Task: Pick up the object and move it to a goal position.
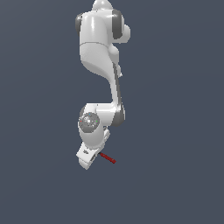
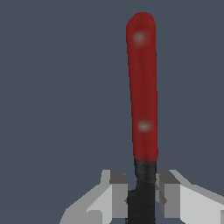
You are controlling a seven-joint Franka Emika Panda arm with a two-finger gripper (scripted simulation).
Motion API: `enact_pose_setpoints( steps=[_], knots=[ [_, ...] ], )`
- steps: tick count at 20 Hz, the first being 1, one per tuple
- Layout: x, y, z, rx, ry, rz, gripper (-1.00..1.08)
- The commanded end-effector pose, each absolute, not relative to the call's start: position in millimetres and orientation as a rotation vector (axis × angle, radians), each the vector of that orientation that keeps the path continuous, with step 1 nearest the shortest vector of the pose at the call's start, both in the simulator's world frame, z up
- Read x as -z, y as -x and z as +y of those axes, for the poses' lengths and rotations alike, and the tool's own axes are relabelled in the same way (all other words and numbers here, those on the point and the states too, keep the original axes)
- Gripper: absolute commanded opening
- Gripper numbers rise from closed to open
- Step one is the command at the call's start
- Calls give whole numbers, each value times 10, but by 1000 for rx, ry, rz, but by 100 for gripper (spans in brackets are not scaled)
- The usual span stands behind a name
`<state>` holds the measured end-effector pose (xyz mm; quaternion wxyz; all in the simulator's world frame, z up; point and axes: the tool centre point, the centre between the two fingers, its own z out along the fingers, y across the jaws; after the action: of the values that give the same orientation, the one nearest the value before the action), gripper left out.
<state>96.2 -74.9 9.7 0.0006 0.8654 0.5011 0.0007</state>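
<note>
Closest to the wrist camera are my jaws [image 2: 141, 197], and they sit clamped on the black half of the stick-like tool [image 2: 141, 87]: one grey finger [image 2: 117, 194] presses each side of the black shaft, with no gap that I can make out. From that pinch the tool runs straight out ahead of the jaws, black giving way to red just past the fingertips, and the whole red half stands free beyond them.

In the exterior view the same picture holds. The white gripper [image 1: 87, 156] hangs at the low end of the arm [image 1: 99, 57], and the tool [image 1: 107, 158] pokes out sideways from it toward the exterior view's right, the red end farthest from the jaws. I judge the tool is lifted, since nothing touches it but the fingers, though the flat grey ground gives me little to read height from. I see no goal marker in either view.

So the step in hand, as I read it, is the carry. The grip is near one end, which leaves a long lever ahead of the jaws; I would keep the clamp firm, move smoothly, avoid quick wrist turns that could swing the red end and twist the shaft in the pads, and hold its heading steady until arrival.
</note>
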Motion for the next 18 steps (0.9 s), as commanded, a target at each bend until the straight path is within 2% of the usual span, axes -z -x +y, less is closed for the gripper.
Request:
enact_pose_setpoints(
  steps=[1,10,18],
  knots=[
    [-97,-961,-750,-2,-2718,1574,-100],
    [-157,-885,-692,-2,-2718,1574,-100],
    [-328,-670,-529,-1,-2718,1573,-100]
  ],
)
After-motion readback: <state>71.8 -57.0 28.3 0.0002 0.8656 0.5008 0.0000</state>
